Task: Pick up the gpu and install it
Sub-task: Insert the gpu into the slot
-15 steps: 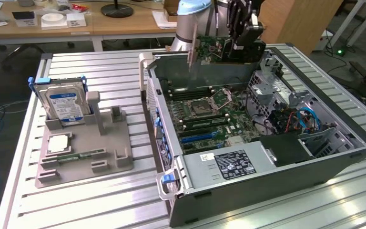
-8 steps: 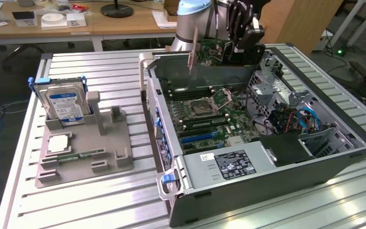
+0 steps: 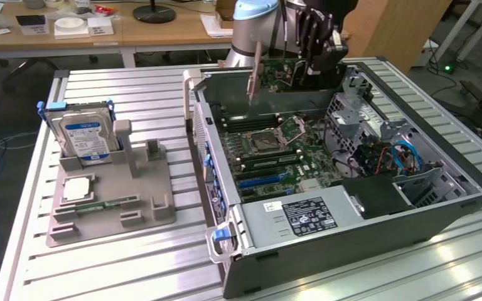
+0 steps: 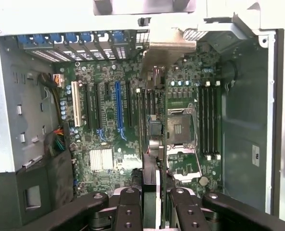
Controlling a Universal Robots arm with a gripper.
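Looking along the wrist view, you have the gripper [image 4: 151, 182] closed narrow on the gpu [image 4: 154, 129], one of its fingers [image 4: 129, 202] on each flat face; the card shows edge-on, so it stands upright on its long edge over the motherboard [image 4: 104, 139] rather than lying flat.

Its long axis runs straight away from the gripper toward the rear wall of the computer case [image 3: 442, 200]; the pale bracket [image 4: 169, 48] leads at that far end, close to the row of blue clips [image 4: 84, 37]. That axis looks parallel to the expansion slots.

Sideways, the card hangs between the blue slot [image 4: 117, 108] and the CPU socket [image 4: 180, 126], over the black slots just beside the blue one; which of these it lines up with, you cannot tell.

In the exterior view the gripper [image 3: 315, 63] holds the gpu [image 3: 278, 72] at the case's far end, and the bracket [image 3: 256, 69] rises above the case rim; so I judge the card raised and not seated, with the slots directly beneath it.
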